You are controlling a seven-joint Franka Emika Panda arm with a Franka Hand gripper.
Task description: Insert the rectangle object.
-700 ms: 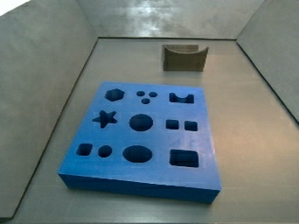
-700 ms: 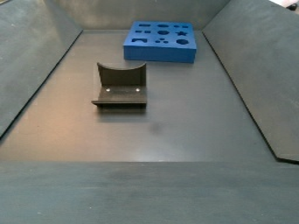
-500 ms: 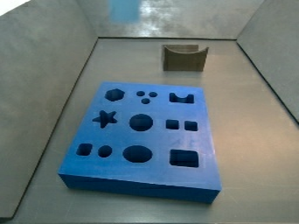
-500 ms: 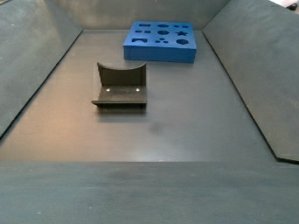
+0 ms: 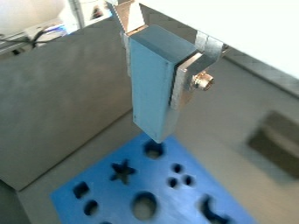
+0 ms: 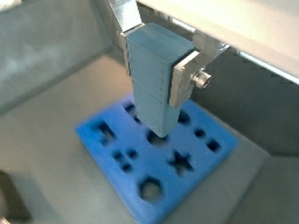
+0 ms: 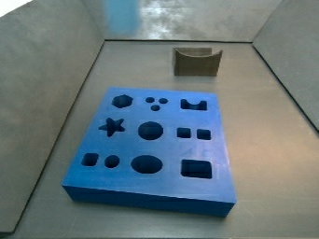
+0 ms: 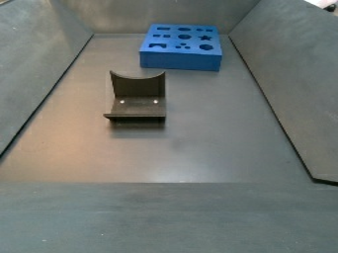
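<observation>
My gripper (image 5: 156, 61) (image 6: 155, 61) is shut on the rectangle object (image 5: 152, 96) (image 6: 149, 96), a tall light blue-grey block held upright between the silver fingers. In both wrist views the block hangs well above the bright-blue holed board (image 5: 111, 194) (image 6: 111, 179), its lower end over the board's round holes. In a side view only a pale blue blur of the block (image 7: 121, 11) shows at the top edge, far above the board (image 7: 149, 201). The board also lies at the far end in a side view (image 8: 179, 64), where gripper and block are out of view.
The fixture, an olive-brown bracket with a notched top (image 7: 197, 62) (image 8: 136, 96), stands on the grey floor away from the board. Sloping grey walls (image 7: 50, 93) (image 8: 284, 89) enclose the floor.
The pale blue block was absent from a side view at first, then appeared at its top edge and now shows slightly larger there. Board and fixture have not moved.
</observation>
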